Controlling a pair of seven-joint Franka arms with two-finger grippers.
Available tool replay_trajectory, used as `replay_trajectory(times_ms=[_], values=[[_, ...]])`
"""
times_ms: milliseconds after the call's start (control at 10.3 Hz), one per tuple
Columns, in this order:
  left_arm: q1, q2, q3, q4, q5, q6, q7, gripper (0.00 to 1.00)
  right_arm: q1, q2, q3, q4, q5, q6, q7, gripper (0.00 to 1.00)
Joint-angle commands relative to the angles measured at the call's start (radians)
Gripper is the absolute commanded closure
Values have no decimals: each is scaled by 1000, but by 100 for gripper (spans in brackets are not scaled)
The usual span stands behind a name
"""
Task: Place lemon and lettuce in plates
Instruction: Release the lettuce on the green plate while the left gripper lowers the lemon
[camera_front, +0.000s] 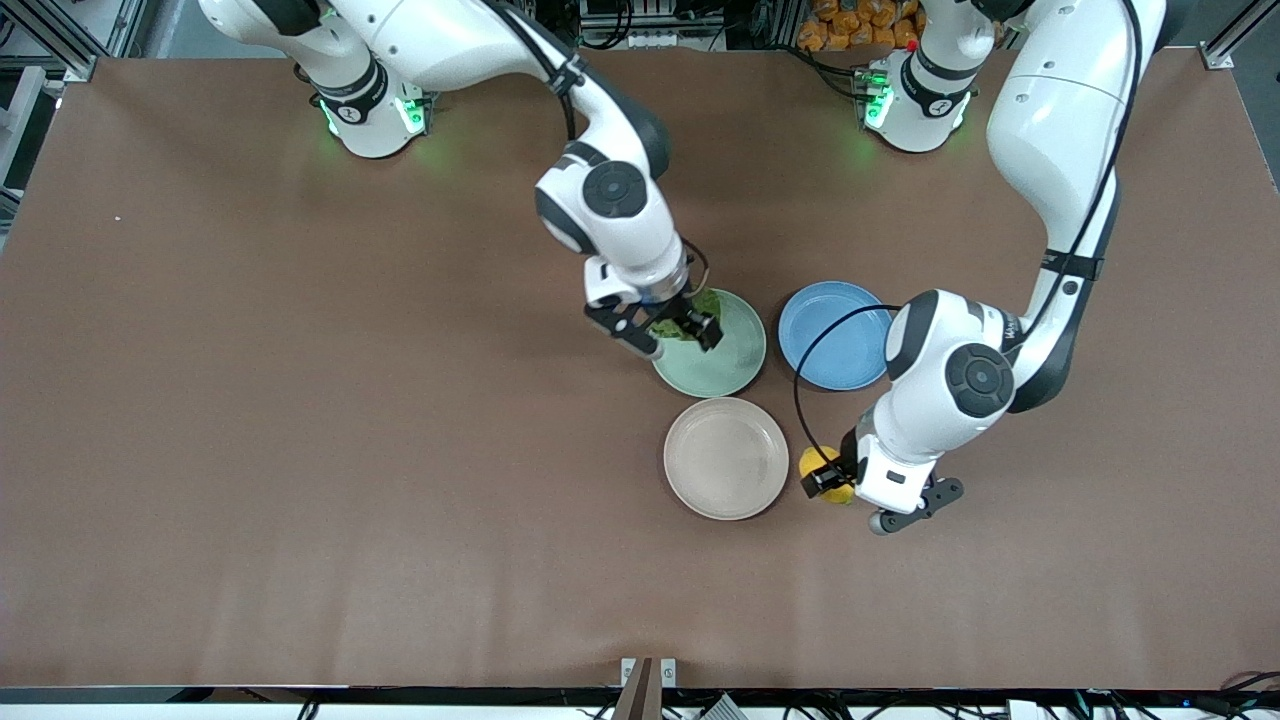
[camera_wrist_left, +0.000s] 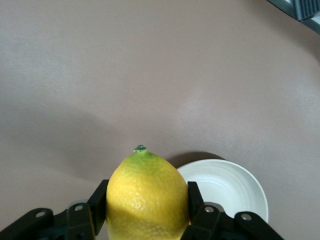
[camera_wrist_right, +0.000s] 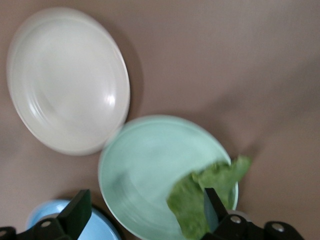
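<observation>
Yellow lemon (camera_wrist_left: 147, 197) sits clamped in the left gripper (camera_front: 838, 482) beside the beige plate (camera_front: 726, 458); right gripper (camera_front: 672, 333) spread above lettuce (camera_wrist_right: 202, 195).

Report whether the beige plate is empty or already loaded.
Empty. The beige plate shows only its bare inside in the front view; the lemon sits beside it, clamped in the left gripper.

No text, label, brand, number or sign could be read in any of the views. A small dark marking sat on the forearm of the left arm (camera_front: 1012, 328), too small to make out.
</observation>
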Motion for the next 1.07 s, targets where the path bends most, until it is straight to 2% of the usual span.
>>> replay_trajectory(times_ms=[0,388,485,582,679,970], values=[[-54,21,10,2,-20,66,-63,100,-112,-82,24,70,-2,-199,-127,0],[-151,67,21,-1,-9,143,-165,100,-246,-229,18,90,17,-339,-401,0],[-163,75,25,-1,-9,146,-193,65,-272,-272,11,91,14,-394,-457,0],[-173,86,28,-2,6,146,-193,1,-325,-309,10,91,9,-464,-537,0],[-191,84,45,-4,67,146,-199,0,-370,-331,7,91,3,-533,-623,0],[-170,65,47,-7,77,141,-198,0,-503,-384,7,113,-21,-655,-809,0]])
